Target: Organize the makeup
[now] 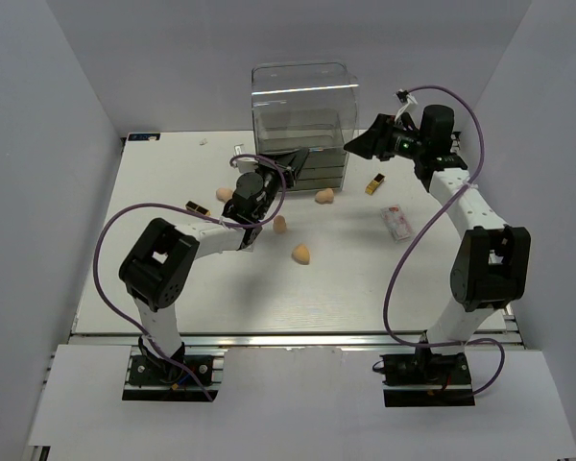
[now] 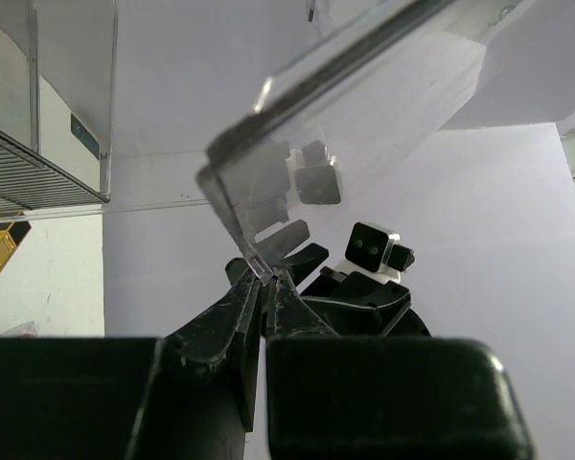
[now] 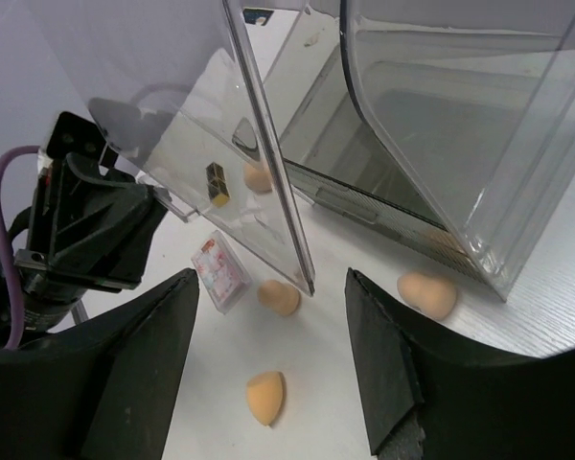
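Observation:
My left gripper [image 1: 294, 159] [image 2: 265, 275] is shut on the edge of the tall clear drawer box's lid, holding it tilted open. My right gripper [image 1: 357, 146] [image 3: 268, 276] is open and empty at the box's right side. Peach sponges lie on the table [image 1: 225, 194] [image 1: 324, 196] [image 1: 279, 224] [image 1: 301, 254]. One black-and-gold lipstick [image 1: 197, 207] lies left, and another lipstick [image 1: 374, 183] lies right of the box. One pink-white packet [image 1: 397, 223] lies at the right. A second packet [image 3: 218, 271] lies by the left arm.
The white table [image 1: 191, 301] is walled by grey panels on the left, back and right. The box's lower drawers [image 1: 322, 171] are ribbed and shut. Purple cables loop over both arms. Two small scraps [image 1: 203, 141] lie near the back edge.

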